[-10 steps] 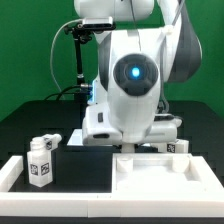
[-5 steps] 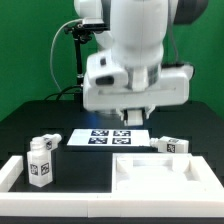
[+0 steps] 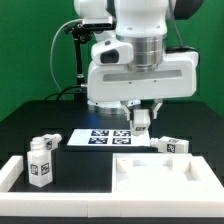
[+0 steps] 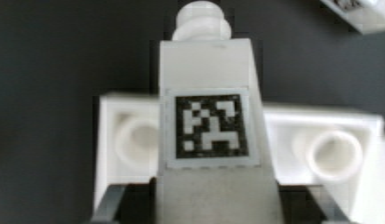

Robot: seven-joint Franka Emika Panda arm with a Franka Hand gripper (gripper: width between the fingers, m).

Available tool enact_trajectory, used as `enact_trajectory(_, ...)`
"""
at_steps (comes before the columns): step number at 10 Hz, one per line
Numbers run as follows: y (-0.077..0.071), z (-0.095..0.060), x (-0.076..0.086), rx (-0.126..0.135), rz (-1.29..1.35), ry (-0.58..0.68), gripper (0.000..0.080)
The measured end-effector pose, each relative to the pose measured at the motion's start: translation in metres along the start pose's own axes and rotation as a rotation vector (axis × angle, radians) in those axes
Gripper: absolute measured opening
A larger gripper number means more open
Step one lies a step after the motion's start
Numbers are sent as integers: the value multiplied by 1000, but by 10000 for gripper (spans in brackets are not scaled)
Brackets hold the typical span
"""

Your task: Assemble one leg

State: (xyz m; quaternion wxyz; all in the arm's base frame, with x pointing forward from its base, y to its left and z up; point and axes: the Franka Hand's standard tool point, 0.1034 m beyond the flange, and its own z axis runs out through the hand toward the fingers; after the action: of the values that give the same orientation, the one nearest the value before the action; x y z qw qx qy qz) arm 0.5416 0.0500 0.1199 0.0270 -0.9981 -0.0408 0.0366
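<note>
My gripper (image 3: pixel 141 110) is shut on a leg (image 3: pixel 142 122), a white blocky peg with a black-and-white tag, and holds it in the air above the large white tray-like piece (image 3: pixel 160 172). In the wrist view the held leg (image 4: pixel 210 110) fills the middle, its rounded tip pointing away, with the tray-like piece (image 4: pixel 322 150) and its round holes behind it. One more leg stands at the exterior view's left. Another leg (image 3: pixel 171 146) lies at the right.
The marker board (image 3: pixel 105 137) lies flat on the black table behind the tray-like piece. A white rim (image 3: pixel 12 176) runs along the front left. A black stand (image 3: pixel 76 60) rises at the back left before a green backdrop.
The arm has risen and turned, lifting the gripper with the leg clear of the tray-like piece. The marker board, hidden a second ago, now shows.
</note>
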Motion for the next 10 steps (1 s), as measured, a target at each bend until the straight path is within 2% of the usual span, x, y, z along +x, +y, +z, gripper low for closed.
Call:
enact_trajectory(1,-13,-20,28,26,2,91,287)
enact_trajectory(2,-17,-32,52,25,-20,197,287)
enact_trajectory(3,-20,-36,63,20,-39,282,287)
enact_trajectory(5,-18,-31,56,5,-40,414,287)
enact_trajectory(7,-16,-33,60,-8,-40,547,287)
enact_trajectory(8,-18,-32,65,-9,-42,624,287)
enact_trajectory(10,-27,-26,90,1,-49,732,287)
